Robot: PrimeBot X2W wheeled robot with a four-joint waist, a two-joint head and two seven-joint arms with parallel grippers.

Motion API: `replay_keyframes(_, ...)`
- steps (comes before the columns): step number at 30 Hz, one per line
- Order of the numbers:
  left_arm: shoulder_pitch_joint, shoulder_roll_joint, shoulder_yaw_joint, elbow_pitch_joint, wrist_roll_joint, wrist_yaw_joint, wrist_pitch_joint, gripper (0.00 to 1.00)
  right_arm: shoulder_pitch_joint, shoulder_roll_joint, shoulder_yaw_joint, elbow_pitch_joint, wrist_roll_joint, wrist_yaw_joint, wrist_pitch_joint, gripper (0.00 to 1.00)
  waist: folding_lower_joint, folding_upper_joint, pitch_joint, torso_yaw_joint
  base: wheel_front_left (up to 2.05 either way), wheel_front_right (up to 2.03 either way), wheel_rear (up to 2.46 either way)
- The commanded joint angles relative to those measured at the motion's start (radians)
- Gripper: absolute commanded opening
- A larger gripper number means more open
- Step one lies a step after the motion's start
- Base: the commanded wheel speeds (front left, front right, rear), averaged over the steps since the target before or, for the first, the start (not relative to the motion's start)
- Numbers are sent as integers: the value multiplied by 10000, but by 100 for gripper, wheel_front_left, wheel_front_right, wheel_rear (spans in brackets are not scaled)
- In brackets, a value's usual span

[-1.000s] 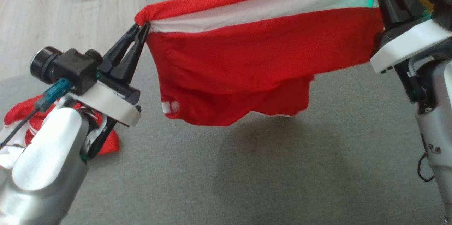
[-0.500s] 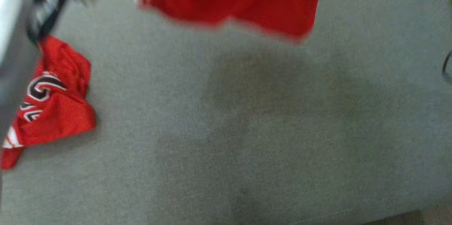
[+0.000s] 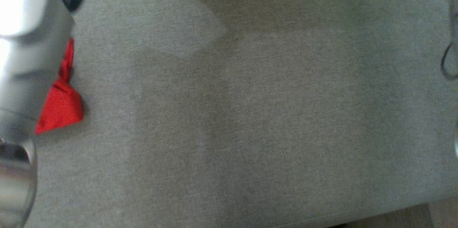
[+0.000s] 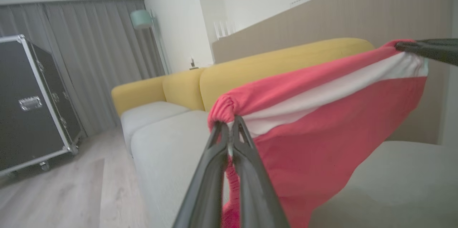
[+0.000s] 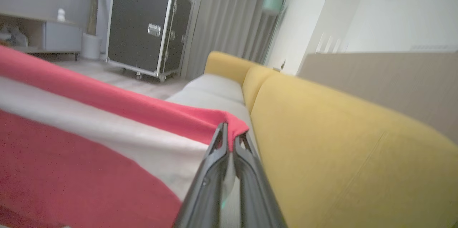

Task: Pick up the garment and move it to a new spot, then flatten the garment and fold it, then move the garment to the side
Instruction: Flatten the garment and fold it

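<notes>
Yellow-backed sofa [image 4: 286,59] lying behind; left gripper [image 4: 229,122] clamping tight on one corner of red-white garment [image 4: 322,124], right gripper [image 5: 227,129] pinching opposite corner shut, cloth hanging between.

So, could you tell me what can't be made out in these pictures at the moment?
Head view: red cloth, blurred, half hidden behind the pale forearm.
Left wrist view: lower hem of the garment, cut off by the bottom edge, partly behind the left fingers.
Right wrist view: the garment's far end, past the left edge.
</notes>
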Motion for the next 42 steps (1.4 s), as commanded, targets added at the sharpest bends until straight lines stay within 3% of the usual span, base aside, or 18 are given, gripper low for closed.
replay_keyframes(1, 151, 318, 88, -269, -218, 20, -42, 0, 480, 3, 124, 112, -48, -9, -46, 0, 0, 0, 25, 100, 0, 0, 0)
replay_keyframes(8, 2632, 492, -1469, -835, -1319, 20, -47, 0, 1887, -98, 1734, 2121, 1029, -9, 371, 0, 0, 0, -674, 303, 0, 0, 0)
replay_keyframes(13, 4015, 882, -2847, -1212, -2021, 20, -48, 0, 2984, -553, 3836, 2238, 2455, -9, 1408, 0, 0, 0, -1417, 425, 0, 0, 0)
replay_keyframes(19, 4986, 1186, -3412, -1590, -2234, 20, -48, 0, 3984, -1914, 6109, 863, 4791, -9, 2881, 0, 0, 0, -2087, 490, 0, 0, 0)
replay_keyframes(20, 4986, 1186, -3412, -1590, -2234, 20, -48, 0, 3984, -1914, 6109, 863, 4791, -9, 2881, 0, 0, 0, -2087, 490, 0, 0, 0)
replay_keyframes(30, 6638, 1183, -3358, -1926, -2056, 20, -49, 0, 5059, -4207, 9035, -1768, 7691, -9, 4449, 0, 0, 0, -3409, 380, 0, 0, 0)
replay_keyframes(37, 7968, 1201, -3407, -2374, -2481, 21, -25, 0, 5789, -5152, 9884, -3043, 9418, -9, 5296, 0, 0, 0, -4233, 197, 0, 0, 0)
replay_keyframes(42, 8436, 1348, -3595, -3079, -2571, 240, 264, 0, 6156, -5731, 9993, -3668, 10022, -9, 5349, 0, 0, 0, -4389, 114, 0, 0, 0)
